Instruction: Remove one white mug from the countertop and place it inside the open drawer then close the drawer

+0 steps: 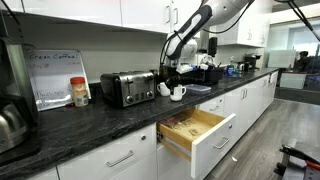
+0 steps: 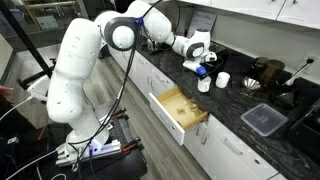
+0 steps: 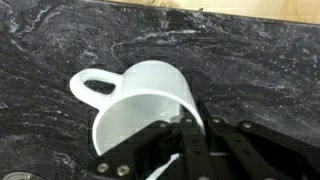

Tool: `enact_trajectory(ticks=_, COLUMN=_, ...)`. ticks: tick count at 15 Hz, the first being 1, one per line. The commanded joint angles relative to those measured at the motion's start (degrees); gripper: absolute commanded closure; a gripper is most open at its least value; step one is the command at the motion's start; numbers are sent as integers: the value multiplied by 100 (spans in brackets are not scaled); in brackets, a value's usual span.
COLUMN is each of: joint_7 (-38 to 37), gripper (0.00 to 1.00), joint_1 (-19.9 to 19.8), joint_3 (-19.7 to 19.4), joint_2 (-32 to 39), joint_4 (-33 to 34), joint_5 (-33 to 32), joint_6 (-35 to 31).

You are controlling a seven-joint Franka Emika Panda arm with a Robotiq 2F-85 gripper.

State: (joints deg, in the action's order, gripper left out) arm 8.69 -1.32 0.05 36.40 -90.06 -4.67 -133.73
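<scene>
The drawer (image 1: 200, 140) hangs open below the counter (image 1: 90, 115). It has a flat white front with a slim bar handle and a pale wood interior. What lies inside is too small to tell.

In the wrist view the counter is dark stone with white veins. The white mug (image 3: 150, 100) rests on it, smooth and glazed, with its loop handle at ten o'clock and a plain white hollow. The black fingers (image 3: 200, 138) enter from six o'clock and reach the rim near five o'clock. They pinch the wall.

In an exterior view a second white mug (image 2: 222, 80) stands just beside it at three o'clock. A boxy chrome toaster (image 1: 128, 88) sits farther along the counter.
</scene>
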Motion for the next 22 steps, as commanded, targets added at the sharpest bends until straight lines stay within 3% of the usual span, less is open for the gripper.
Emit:
enact_trajectory(ticks=1, joint_7=99, gripper=98, joint_1=-17, joint_3=-15, joint_2=-110, joint_4=167, joint_5=-59, joint_6=436)
enact_trajectory(ticks=11, joint_7=-52, gripper=98, joint_1=84, joint_3=-17, joint_2=-878, joint_4=-103, joint_5=-74, joint_6=923)
enact_trajectory(ticks=22, joint_7=-672, gripper=98, joint_1=168, joint_3=-99, joint_2=-2090, joint_4=-1553, joint_5=-313, joint_6=750)
